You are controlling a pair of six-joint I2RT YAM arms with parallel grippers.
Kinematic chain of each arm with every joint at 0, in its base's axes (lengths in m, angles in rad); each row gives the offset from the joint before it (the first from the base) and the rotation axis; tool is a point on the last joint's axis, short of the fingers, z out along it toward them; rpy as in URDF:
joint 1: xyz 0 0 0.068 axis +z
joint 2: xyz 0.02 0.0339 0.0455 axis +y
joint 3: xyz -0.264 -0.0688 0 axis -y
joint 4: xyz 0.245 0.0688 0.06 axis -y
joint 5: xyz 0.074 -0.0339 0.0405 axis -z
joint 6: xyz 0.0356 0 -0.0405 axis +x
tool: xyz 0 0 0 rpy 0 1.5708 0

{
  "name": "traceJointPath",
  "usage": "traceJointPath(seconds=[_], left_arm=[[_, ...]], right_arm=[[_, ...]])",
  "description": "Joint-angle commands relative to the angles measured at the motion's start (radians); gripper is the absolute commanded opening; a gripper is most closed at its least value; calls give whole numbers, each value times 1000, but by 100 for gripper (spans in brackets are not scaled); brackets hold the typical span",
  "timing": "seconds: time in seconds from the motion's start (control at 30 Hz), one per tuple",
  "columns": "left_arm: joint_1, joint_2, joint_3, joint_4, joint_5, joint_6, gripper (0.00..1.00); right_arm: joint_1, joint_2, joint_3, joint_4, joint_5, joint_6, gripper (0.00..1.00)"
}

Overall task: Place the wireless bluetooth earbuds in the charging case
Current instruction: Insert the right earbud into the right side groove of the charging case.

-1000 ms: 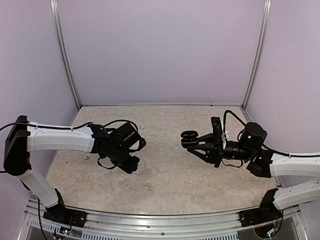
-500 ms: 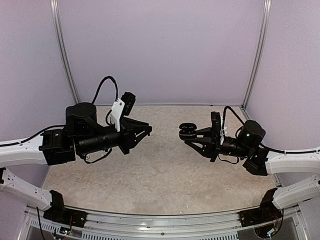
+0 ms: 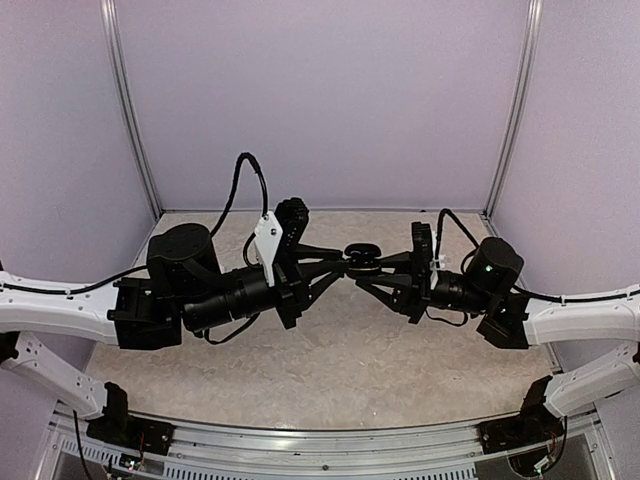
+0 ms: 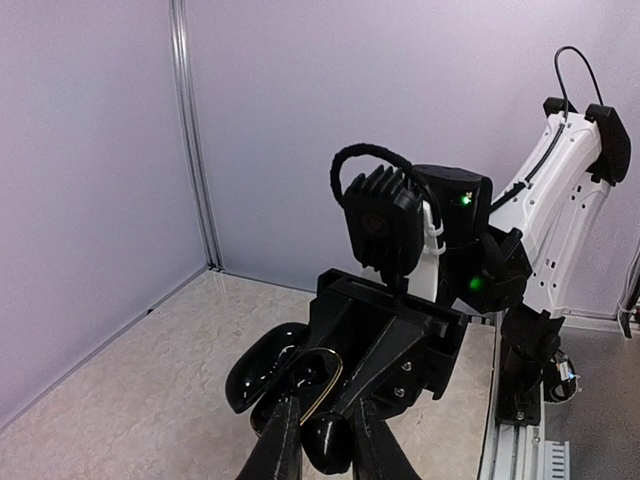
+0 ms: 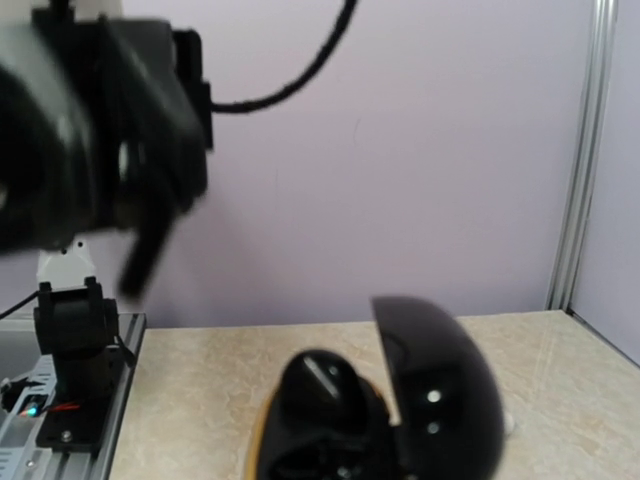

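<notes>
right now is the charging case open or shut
Open: the case has its lid swung up off the lower half.

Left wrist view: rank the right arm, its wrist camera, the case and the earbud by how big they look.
Largest: right arm.
Next: wrist camera and case, which look about alike; the case is partly hidden, so I won't rank them.
Smallest: earbud, even though it is nearest the lens.

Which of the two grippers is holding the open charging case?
The right gripper: it clamps the open black charging case in mid-air. The left gripper instead pinches a small glossy black earbud close to it.
</notes>
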Motion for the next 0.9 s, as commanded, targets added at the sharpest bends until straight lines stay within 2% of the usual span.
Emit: traceJointPath(seconds=[0.0,0.87], left_arm=[[-10,57,66,52,4,52,19],[-10,168,151,-6,-48,97,18]], right_arm=[[26,8,37,-12,33,-16,0],[67,-5,46,-57,85,-36,0]])
